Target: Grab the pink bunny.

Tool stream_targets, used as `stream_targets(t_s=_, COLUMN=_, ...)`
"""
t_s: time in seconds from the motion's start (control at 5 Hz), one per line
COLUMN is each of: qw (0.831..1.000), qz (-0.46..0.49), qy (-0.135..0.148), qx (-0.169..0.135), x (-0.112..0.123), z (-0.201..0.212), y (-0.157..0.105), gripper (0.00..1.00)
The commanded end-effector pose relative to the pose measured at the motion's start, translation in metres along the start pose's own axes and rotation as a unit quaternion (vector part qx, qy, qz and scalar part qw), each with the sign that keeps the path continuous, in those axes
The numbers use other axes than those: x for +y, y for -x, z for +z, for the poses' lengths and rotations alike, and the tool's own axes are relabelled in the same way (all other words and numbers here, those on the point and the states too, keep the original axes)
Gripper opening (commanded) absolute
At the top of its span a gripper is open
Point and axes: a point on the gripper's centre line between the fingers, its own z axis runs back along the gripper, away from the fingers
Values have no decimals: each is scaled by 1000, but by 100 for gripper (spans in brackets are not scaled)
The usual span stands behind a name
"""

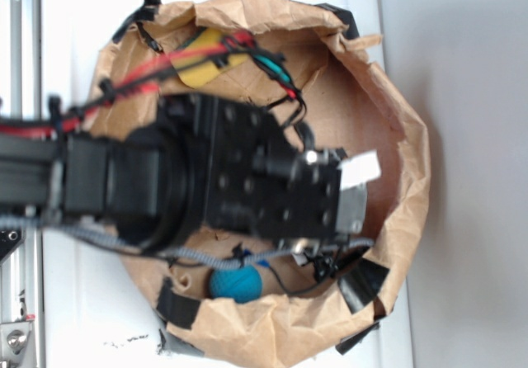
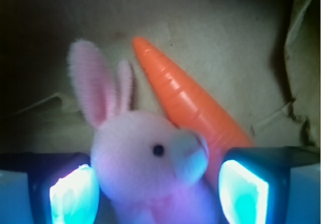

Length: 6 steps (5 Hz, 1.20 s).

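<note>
A: What is the biggest thing you have in front of you?

B: The crumpled brown paper bag with black tape on its rim point(image 1: 412, 186), which lies open on the white surface point(image 1: 74, 318). The black robot arm point(image 1: 206, 178) reaches down into it and covers most of the inside. Under the arm, near the rim, you can see a small teal ball point(image 1: 235, 284), and at the far side something yellow point(image 1: 202, 63) that I cannot identify.

A: And where is the small soft pale-pink plush bunny?

B: From outside you do not see it; the arm hides it. In the wrist view the bunny point(image 2: 150, 163) sits on the bag floor, directly between the two pads of the tool point(image 2: 158, 191). The long orange plastic carrot point(image 2: 185, 98) lies just behind it and seems to touch its cheek.

A: Is the tool closed already?

B: No, the pads stand apart, one on each side of the body, holding nothing.

A: How will it handle?

B: I judge it very light and soft, so it will squash under pressure, not slip. You should take it at the round head or upper body, not at the floppy ears point(image 2: 95, 83), which would bend away. Close well, because plush gives in. Take care that the pad on the carrot's side does not catch the carrot too.
</note>
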Motion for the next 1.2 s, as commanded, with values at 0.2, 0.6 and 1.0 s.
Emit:
stream_targets(t_s=0.2, qw=998, qz=62, qy=-11, qx=-30, x=46, z=3, y=36, gripper=0)
stream_targets(t_s=0.6, qw=997, qz=64, qy=44, qx=6, x=68, z=59, y=53, gripper=0)
stream_targets(t_s=1.0, qw=995, qz=76, qy=57, qx=32, x=74, z=116, y=41, gripper=0)
